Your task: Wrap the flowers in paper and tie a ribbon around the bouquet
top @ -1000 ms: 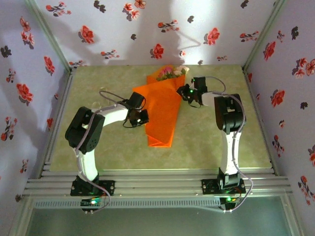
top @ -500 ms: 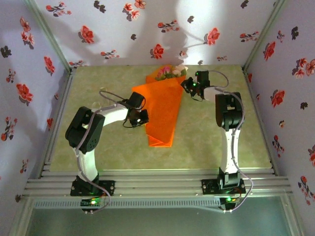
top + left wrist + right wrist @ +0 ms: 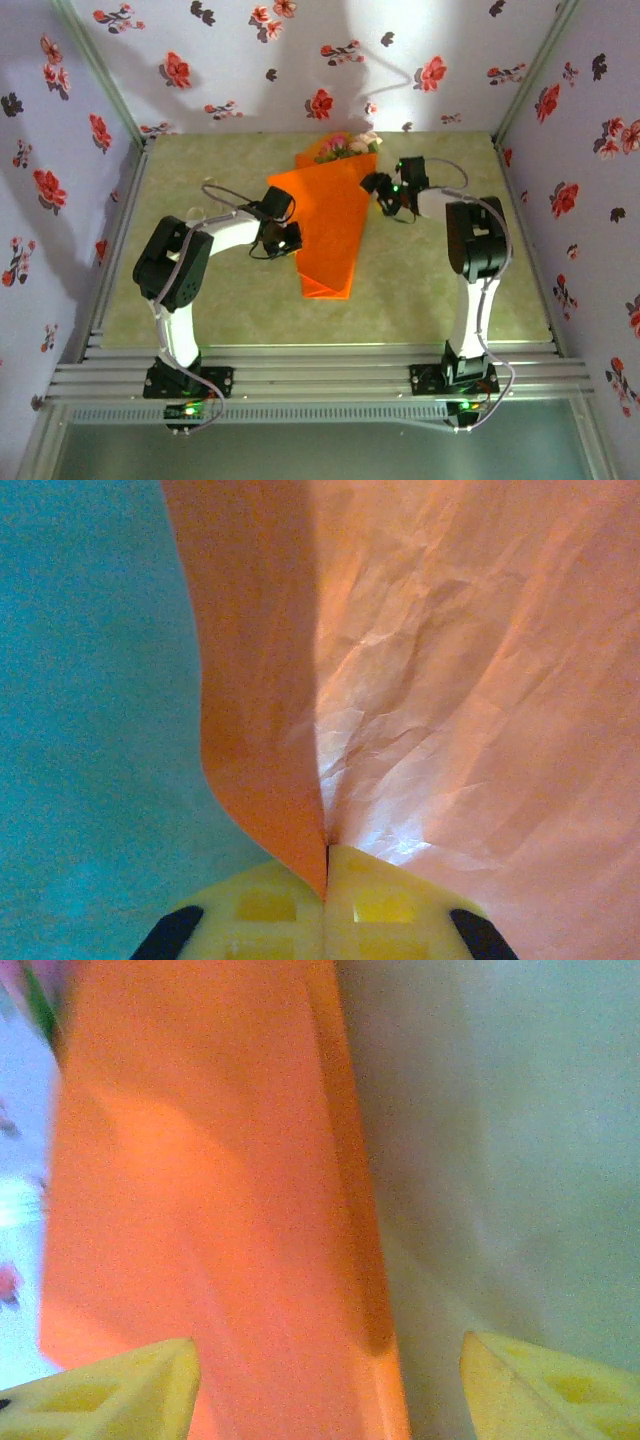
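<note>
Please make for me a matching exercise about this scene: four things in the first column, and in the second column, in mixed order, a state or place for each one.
Column one
1. left end effector
2. right end effector
3. flowers
4. paper

Column two
A. open, fingers wide apart, at the paper's right edge
B. orange, lying folded on the table
C. shut on a pinched edge of the paper
D. pink and cream, at the paper's far end

Pairs: 1-C, 2-A, 3-D, 4-B
</note>
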Motion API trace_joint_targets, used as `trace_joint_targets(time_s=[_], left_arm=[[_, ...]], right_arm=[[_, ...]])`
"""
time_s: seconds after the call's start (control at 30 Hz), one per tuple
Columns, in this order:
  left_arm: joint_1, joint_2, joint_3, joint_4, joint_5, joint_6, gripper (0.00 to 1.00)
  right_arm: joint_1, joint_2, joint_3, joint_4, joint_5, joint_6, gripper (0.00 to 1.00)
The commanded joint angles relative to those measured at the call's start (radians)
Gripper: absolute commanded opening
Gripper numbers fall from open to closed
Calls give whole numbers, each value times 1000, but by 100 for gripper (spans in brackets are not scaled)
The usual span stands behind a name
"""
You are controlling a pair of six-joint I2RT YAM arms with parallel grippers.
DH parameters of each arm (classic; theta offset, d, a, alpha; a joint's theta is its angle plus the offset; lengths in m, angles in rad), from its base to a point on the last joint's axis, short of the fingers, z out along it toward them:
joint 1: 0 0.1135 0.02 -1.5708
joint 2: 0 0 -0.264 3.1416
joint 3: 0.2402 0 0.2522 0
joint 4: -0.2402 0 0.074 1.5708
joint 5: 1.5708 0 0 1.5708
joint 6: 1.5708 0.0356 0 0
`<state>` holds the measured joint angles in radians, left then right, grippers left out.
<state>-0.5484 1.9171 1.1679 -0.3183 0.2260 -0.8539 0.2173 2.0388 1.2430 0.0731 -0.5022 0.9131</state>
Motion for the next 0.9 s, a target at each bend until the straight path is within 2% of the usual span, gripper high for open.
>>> trace_joint_targets(time_s=[0.0,0.2,0.3,0.33,0.37,0.43,0.47,0.53,0.57,0.6,0.63,0.67,0.77,0.87], left_arm=[[4,75,-42,-44,-21,-1,0],[4,83,-48,-38,-22,9,0],[4,85,-51,-31,-24,10,0],[3,85,-53,-29,-24,11,0],[4,84,-56,-26,-25,12,0],[2,85,-60,-22,-25,10,0],[2,85,-62,-22,-25,12,0],[1,85,-65,-19,-26,13,0],[0,85,-69,-18,-25,10,0],[0,85,-72,-15,-25,10,0],[1,85,-74,-12,-25,10,0],[1,86,-77,-7,-26,9,0],[-2,92,-79,1,-24,7,0],[-4,97,-75,4,-24,6,0]], right_arm=[[82,-128,-210,23,-50,64,70],[254,-305,-470,102,-23,152,63],[308,-345,-540,122,1,176,53],[319,-347,-549,129,8,176,47],[324,-346,-558,143,13,175,36],[323,-356,-568,151,37,164,4],[321,-372,-568,132,62,152,0],[321,-402,-576,114,79,144,2],[322,-416,-586,113,71,145,19],[325,-433,-596,107,64,149,41],[332,-448,-606,99,54,151,52],[342,-468,-619,86,45,150,58],[384,-528,-660,49,35,150,63],[423,-538,-689,35,42,156,58]])
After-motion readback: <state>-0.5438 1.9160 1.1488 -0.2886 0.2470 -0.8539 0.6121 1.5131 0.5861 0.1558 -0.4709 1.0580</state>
